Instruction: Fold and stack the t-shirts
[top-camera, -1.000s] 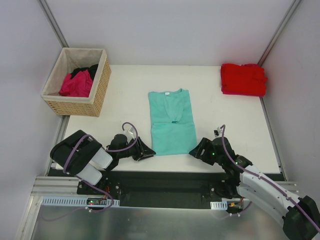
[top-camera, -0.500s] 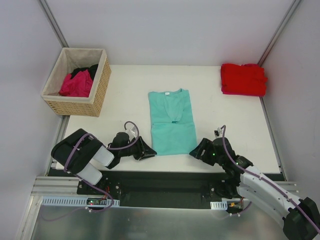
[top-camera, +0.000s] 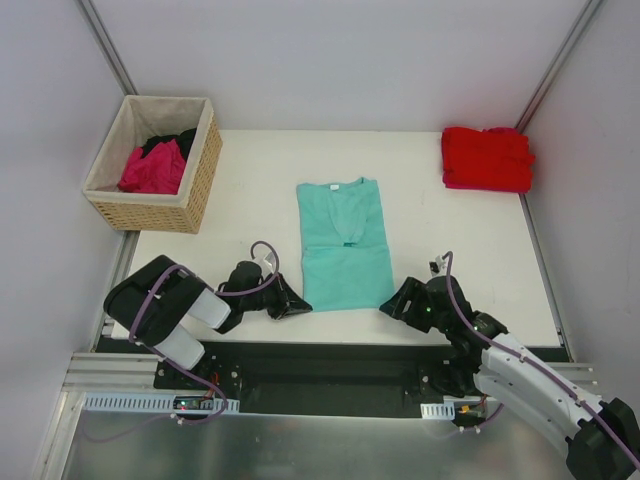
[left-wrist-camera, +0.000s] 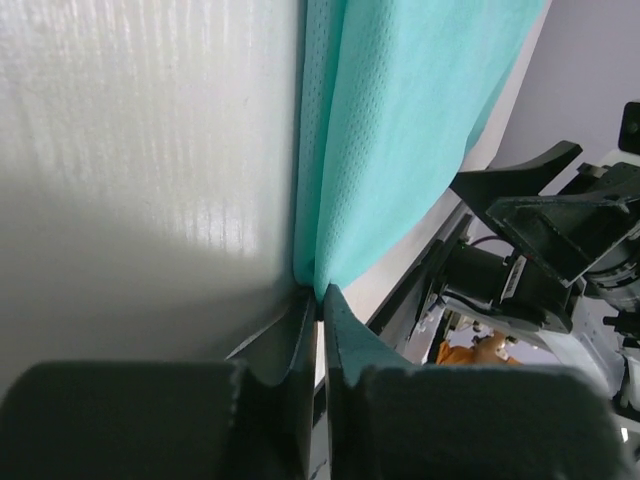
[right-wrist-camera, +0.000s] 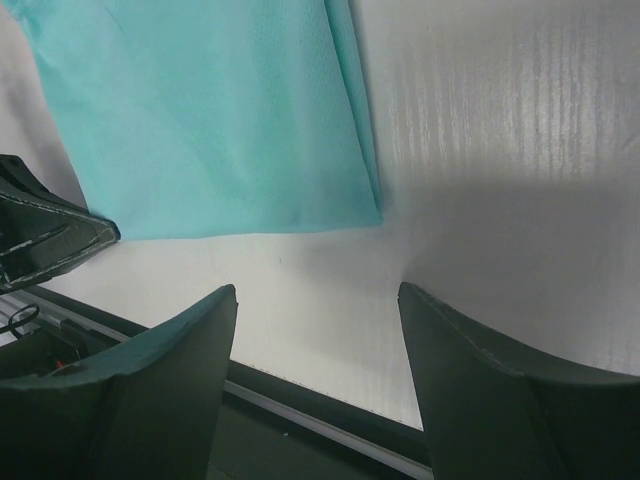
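The teal t-shirt (top-camera: 343, 245) lies folded lengthwise on the white table (top-camera: 250, 200), with its neck label at the far end. My left gripper (top-camera: 300, 308) is at the shirt's near-left corner. In the left wrist view its jaws (left-wrist-camera: 321, 295) are pressed together on the teal hem (left-wrist-camera: 400, 130). My right gripper (top-camera: 388, 303) is open just short of the near-right corner, and the teal cloth (right-wrist-camera: 200, 110) lies ahead of its spread fingers (right-wrist-camera: 318, 300). A folded red t-shirt (top-camera: 487, 158) sits at the far right corner. Magenta (top-camera: 152, 168) and black (top-camera: 175, 140) shirts lie in the basket.
The woven tan basket (top-camera: 203, 165) stands at the far left corner of the table. Grey walls close in the sides and back. The table's near edge and a black rail (top-camera: 330, 355) run just behind both grippers.
My left gripper has edged slightly right onto the shirt's near-left corner. My right gripper has barely shifted. The shirt has not moved.
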